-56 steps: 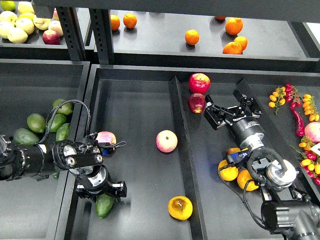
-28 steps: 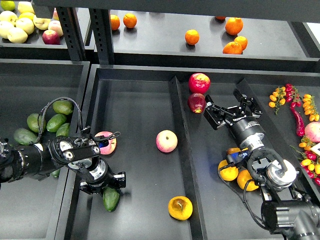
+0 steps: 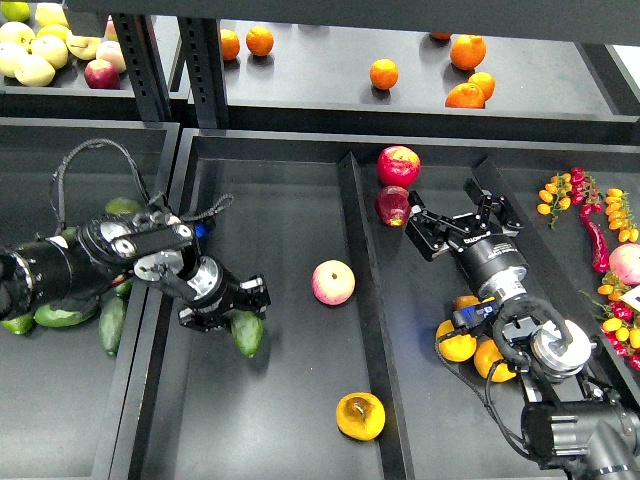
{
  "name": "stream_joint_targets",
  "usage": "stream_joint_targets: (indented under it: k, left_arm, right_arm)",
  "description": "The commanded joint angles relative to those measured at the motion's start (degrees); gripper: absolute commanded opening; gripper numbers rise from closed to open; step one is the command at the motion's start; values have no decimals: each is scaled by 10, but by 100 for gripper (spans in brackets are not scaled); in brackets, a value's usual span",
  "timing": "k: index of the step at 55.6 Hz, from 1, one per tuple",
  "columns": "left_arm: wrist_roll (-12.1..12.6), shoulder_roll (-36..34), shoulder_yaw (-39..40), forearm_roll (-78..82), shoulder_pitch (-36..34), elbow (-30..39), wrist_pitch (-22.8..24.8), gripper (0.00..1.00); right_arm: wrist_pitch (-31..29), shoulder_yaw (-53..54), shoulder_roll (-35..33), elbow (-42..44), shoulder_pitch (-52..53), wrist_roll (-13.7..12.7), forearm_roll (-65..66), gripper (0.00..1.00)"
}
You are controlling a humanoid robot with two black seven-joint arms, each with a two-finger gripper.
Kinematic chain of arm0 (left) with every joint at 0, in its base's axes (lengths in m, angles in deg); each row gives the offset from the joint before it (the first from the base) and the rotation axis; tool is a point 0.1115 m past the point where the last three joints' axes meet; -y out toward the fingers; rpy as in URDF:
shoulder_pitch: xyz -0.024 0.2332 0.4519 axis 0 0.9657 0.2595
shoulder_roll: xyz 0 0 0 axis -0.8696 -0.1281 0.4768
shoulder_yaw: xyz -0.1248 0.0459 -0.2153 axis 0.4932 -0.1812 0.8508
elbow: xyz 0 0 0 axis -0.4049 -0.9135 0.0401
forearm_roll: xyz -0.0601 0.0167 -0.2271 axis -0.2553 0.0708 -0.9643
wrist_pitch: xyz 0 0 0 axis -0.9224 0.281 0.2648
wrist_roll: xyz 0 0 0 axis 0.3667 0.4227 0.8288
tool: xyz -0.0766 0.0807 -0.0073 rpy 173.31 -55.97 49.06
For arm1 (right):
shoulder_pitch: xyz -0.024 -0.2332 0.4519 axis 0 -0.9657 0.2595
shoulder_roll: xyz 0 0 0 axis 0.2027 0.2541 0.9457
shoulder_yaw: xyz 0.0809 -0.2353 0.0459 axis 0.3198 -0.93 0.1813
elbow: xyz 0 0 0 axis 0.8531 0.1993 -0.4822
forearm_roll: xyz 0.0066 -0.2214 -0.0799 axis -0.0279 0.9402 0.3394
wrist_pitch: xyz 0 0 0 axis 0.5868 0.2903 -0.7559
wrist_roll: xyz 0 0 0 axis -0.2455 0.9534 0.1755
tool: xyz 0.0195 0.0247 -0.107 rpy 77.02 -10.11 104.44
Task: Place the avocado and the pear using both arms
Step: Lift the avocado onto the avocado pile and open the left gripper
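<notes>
The avocado (image 3: 247,333) is dark green and oval. My left gripper (image 3: 234,314) is shut on its upper end and holds it over the left half of the middle tray (image 3: 290,400). The pear (image 3: 360,415), yellow-orange with a brown patch, lies at the front of the same tray, well right of the avocado. My right gripper (image 3: 456,208) is open and empty in the right compartment, far behind the pear and just right of a dark red apple (image 3: 393,205).
A pink-yellow apple (image 3: 333,282) lies mid-tray, right of the avocado. A red apple (image 3: 398,165) sits behind the dark one. Oranges (image 3: 456,343) lie beside my right arm. More avocados (image 3: 110,322) fill the left bin. A divider (image 3: 365,300) splits the tray. Cherry tomatoes (image 3: 558,195) lie at the right.
My left gripper has carried the avocado from the tray's front left corner up and to the right. The left arm now hides the pink apple there. The right arm has not moved.
</notes>
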Motion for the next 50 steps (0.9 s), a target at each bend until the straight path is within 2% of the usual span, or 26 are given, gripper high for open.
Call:
stream_joint_targets:
  k: [1,15,29,50]
  left_arm:
    - [0,-43,17,-8,-18,14,0,8]
    - [0,-147,54,-12,-23,26,0,8]
    - [0,-162,61,-11,-26,30,0,8]
    - [0,-220,61,-11,0,-26,0,9]
  right_arm:
    - [0,-2,0,2,1,0,0,100]
    - [3,-11,0,14,10,-1,0,100]
    - [1,-12,0,18,12,0,0,100]
    - [1,16,0,-9,37,0,-1,100]
